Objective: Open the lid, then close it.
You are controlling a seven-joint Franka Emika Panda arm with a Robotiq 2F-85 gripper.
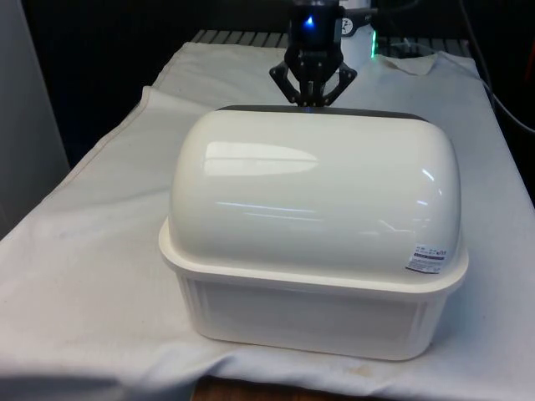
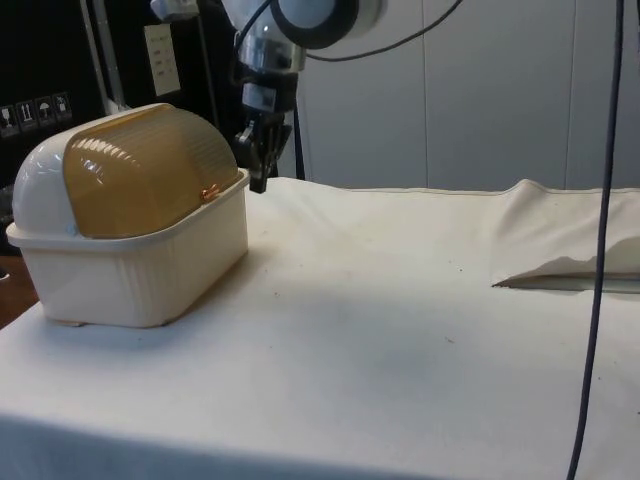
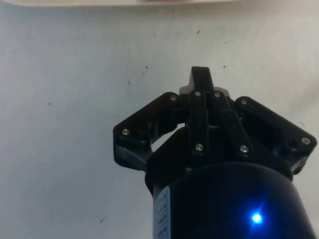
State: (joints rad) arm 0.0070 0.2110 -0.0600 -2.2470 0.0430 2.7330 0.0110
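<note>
We judge the opening step is pending: the bread box [image 2: 130, 235] sits with its amber lid [image 2: 140, 170] down, and our gripper [image 2: 259, 165], fingers pressed together, must next reach the lid's handle [image 2: 210, 194].

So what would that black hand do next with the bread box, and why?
Probably ease in toward the small handle at the lower edge of the amber lid. The lid is down over the bread box, so opening comes first. In the side view the hand hangs just beyond that edge, apart from it, fingers together above the cloth.
</note>
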